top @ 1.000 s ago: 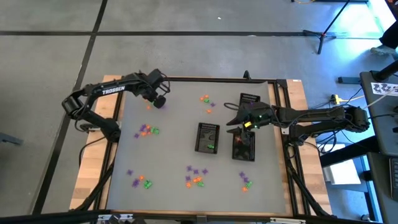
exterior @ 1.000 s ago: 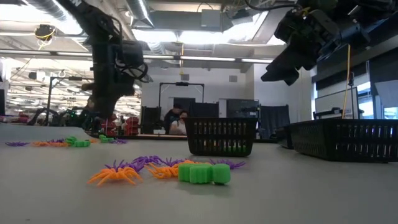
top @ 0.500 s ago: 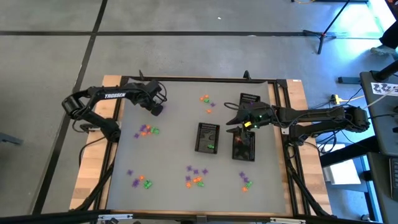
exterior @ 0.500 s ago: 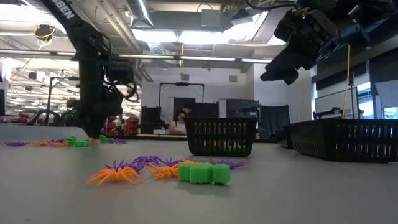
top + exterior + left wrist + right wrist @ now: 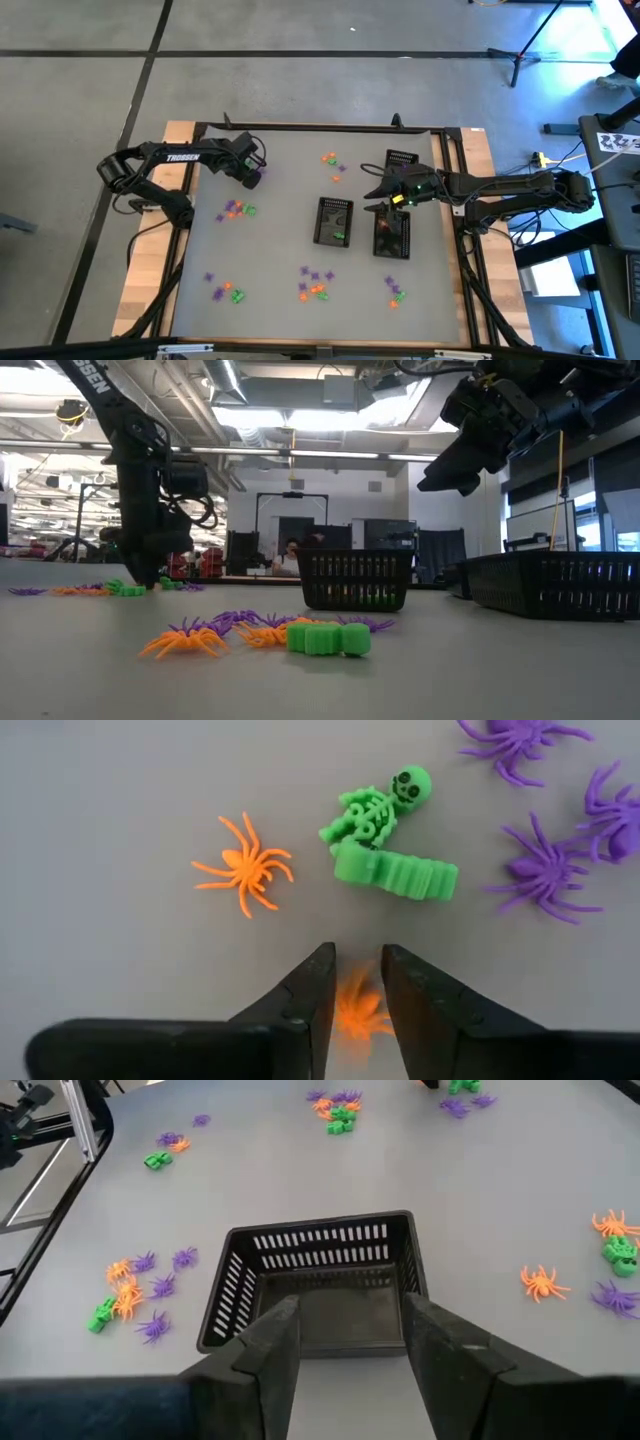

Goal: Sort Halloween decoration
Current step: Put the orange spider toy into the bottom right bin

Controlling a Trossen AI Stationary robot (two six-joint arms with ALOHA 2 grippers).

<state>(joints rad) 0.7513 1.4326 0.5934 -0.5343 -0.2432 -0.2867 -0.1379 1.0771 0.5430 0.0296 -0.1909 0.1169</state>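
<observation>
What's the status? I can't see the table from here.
Left gripper low, fingers around a small orange plastic spider, grip unconfirmed. Right gripper open, empty, over a black mesh basket. Nothing in the way.

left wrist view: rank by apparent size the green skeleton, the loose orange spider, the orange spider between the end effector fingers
1. green skeleton, largest.
2. loose orange spider.
3. orange spider between the left end effector fingers: looks smallest, but the fingers partly hide it, so unsure.
</observation>
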